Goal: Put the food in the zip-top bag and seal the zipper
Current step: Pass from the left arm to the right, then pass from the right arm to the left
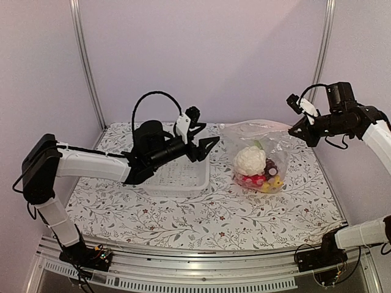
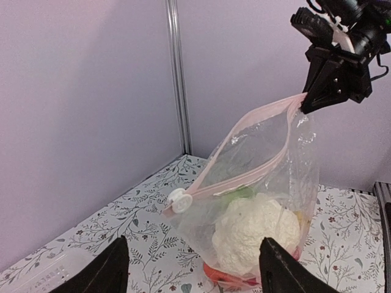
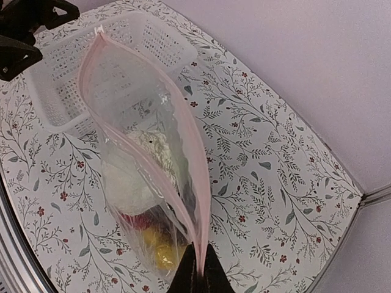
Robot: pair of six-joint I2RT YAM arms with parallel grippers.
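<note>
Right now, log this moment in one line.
food in bag | zipper unsealed | right gripper shut on zipper | left gripper open, holding nothing

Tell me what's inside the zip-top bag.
Inside the zip-top bag: white cauliflower on top, red fruit, yellow pieces and dark grapes beneath. The cauliflower and crinkled plastic cover anything else at the bottom.

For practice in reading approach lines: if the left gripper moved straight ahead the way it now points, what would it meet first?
Most likely the zip-top bag, its near top corner with the white zipper end, which sits ahead of the open left gripper; exact depth is unclear.
</note>
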